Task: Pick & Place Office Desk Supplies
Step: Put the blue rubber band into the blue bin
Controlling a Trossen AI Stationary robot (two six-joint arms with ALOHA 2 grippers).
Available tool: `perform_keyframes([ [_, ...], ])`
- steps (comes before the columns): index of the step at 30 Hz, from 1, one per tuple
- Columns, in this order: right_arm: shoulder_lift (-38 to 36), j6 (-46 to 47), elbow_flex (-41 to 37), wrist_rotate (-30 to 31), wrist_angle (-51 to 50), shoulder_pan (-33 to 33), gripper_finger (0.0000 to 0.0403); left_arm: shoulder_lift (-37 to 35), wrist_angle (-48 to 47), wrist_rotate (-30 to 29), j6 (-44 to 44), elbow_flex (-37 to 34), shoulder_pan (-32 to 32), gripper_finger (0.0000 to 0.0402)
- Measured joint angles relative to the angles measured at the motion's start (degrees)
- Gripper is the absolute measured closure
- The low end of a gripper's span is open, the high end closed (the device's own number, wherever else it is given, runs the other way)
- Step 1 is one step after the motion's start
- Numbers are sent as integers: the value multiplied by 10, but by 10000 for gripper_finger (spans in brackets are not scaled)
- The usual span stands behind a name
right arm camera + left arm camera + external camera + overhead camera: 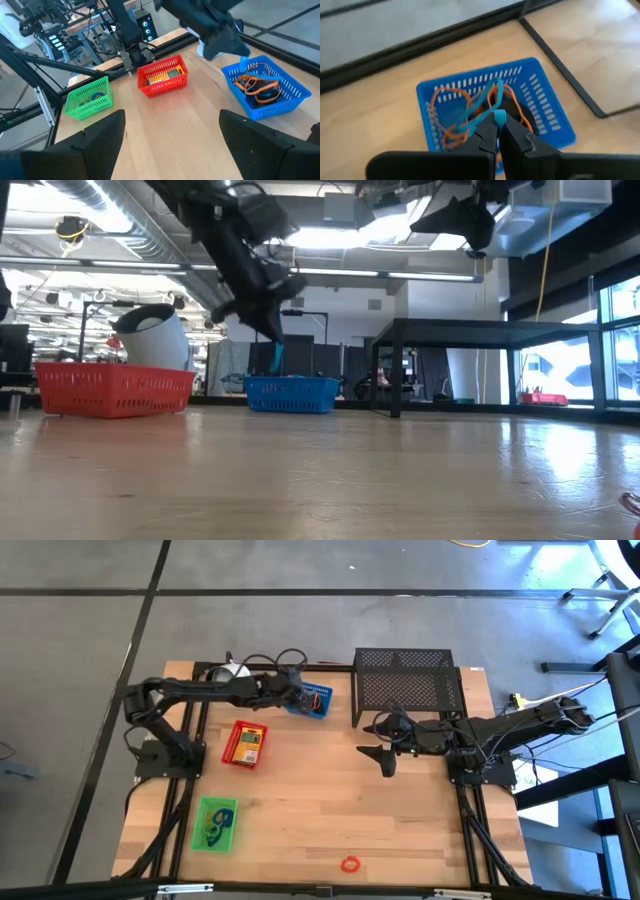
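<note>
Closest to the lens in the left wrist view, the left gripper (497,131) is seen pinched shut on a light blue band loop (481,116), held just above the blue tray (546,105). Orange band loops (451,95) and something dark are seen lying inside that tray; only this view and the right wrist view show them clearly.

From the high view the blue tray (310,700) is placed at the far edge of the wooden table (330,810), just left of the black mesh rack (408,685). The red tray (245,744) is set near the blue tray, toward the front and left, with a yellow box (248,745) inside. The green tray (214,824) is found farther front-left of the blue tray, with dark and blue items in it that cannot be made out. A red band loop (350,864) is seen alone near the front edge, well apart from the blue tray; no other view shows it plainly.

The right gripper (382,745) is held in the air right of the blue tray, beside the rack, its fingers (100,135) spread wide with nothing between them.

In the low view a white rounded object (155,335) is seen behind the red tray (115,388).
</note>
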Motion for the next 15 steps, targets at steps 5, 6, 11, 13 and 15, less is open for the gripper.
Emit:
perform_keyframes([
  [5,0,14,0,0,0,0,80,45,41,-27,13,0,2,392],
  [6,0,15,0,0,0,0,80,50,44,-39,7,0,2,390],
  [11,0,29,0,-11,0,0,80,61,51,-68,-5,0,2,373],
  [13,0,30,0,-31,-2,0,80,59,52,-69,-5,0,2,360],
  [15,0,30,0,-63,-6,0,80,51,51,-67,-5,0,2,342],
])
